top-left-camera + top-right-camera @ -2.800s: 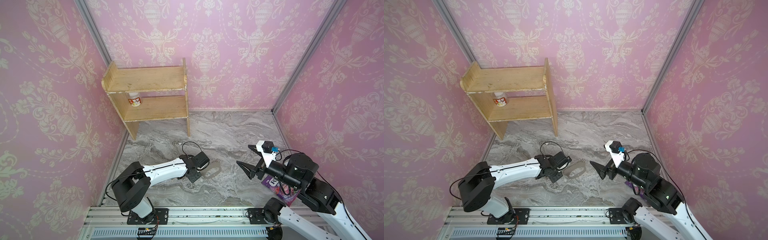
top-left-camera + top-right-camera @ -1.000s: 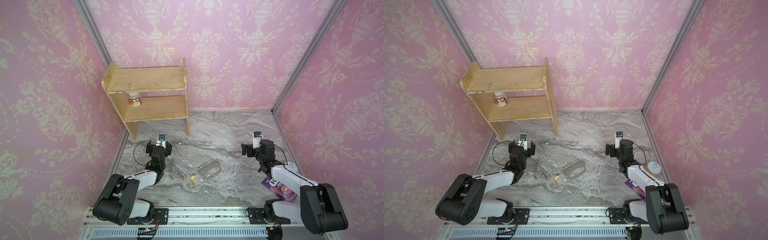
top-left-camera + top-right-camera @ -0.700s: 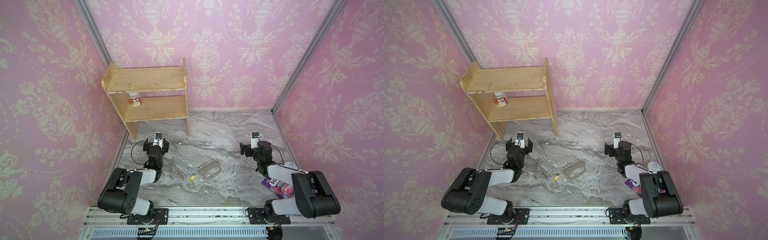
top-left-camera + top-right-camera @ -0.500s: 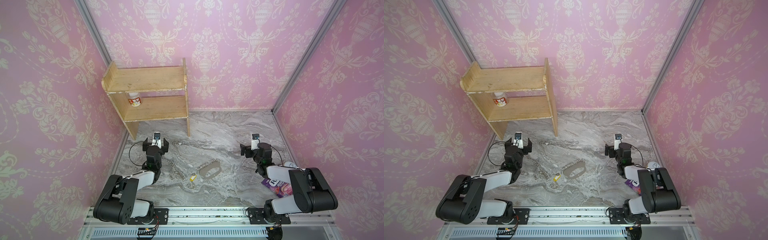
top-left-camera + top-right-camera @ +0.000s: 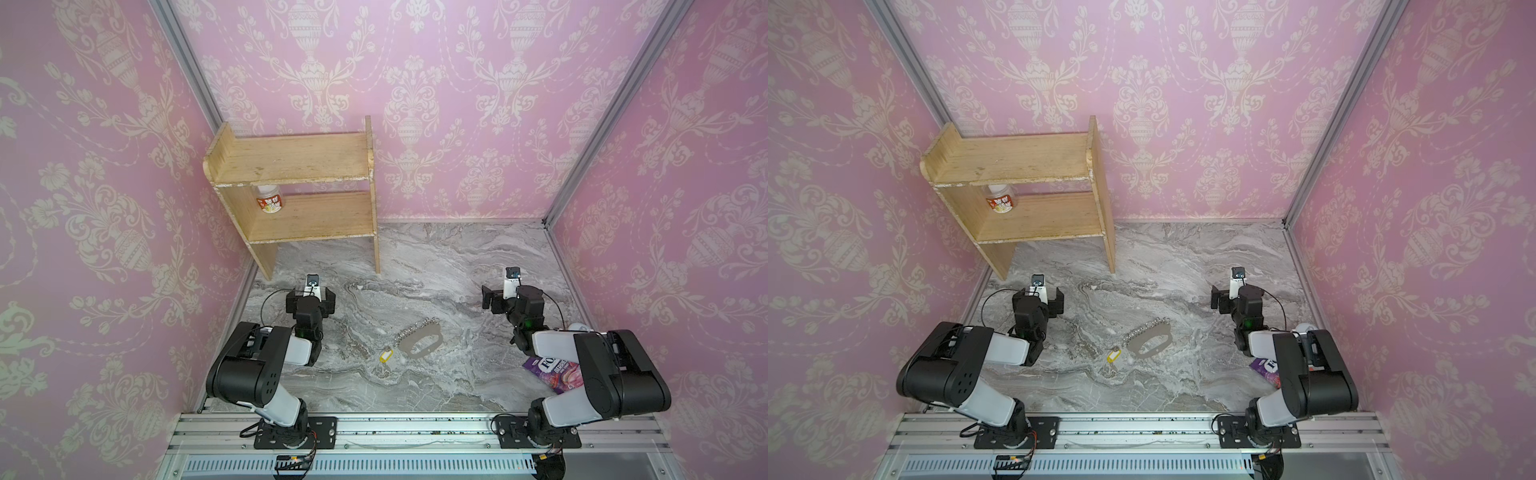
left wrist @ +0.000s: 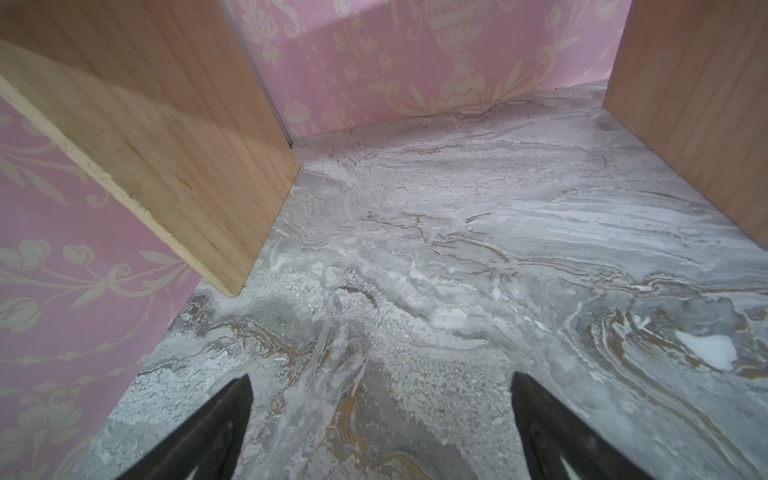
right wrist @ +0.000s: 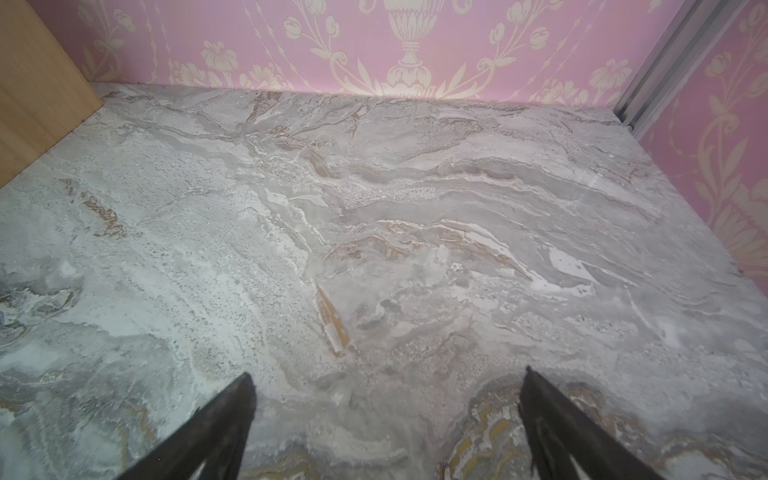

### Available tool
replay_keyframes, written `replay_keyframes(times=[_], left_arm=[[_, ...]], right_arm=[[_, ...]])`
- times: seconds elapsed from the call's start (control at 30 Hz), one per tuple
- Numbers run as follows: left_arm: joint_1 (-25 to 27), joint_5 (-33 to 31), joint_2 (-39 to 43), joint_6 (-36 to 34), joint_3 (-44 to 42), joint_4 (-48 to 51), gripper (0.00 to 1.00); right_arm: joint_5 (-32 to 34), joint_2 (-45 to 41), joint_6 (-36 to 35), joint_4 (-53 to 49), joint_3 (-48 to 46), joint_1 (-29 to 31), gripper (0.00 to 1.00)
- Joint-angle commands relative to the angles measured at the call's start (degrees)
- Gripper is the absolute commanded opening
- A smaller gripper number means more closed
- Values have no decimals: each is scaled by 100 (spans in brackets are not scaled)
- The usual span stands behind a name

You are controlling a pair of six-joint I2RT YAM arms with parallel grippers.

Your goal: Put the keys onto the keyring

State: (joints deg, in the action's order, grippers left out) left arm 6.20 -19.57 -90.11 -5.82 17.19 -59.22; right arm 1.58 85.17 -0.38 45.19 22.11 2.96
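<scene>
My left gripper [image 5: 311, 300] and right gripper [image 5: 511, 297] both gape empty; the keys [image 5: 385, 356] lie near-right of my left one, the closer arm, slanting toward the keyring [image 5: 419, 340].

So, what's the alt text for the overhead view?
A small yellow key tag lies beside a flat grey keyring with a chain on a marble table. Either side, the robot's left gripper and right gripper sit open and empty; a wooden shelf stands back left.
</scene>
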Motion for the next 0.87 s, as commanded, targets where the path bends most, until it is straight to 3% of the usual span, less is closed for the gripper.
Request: replay_keyframes(times=[0.0, 0.83], left_arm=[[-134, 96, -42, 312, 86, -192, 99], [-277, 370, -73, 429, 91, -175, 99]], right_arm=[[114, 48, 56, 69, 31, -25, 100], [38, 56, 104, -2, 92, -84, 100]])
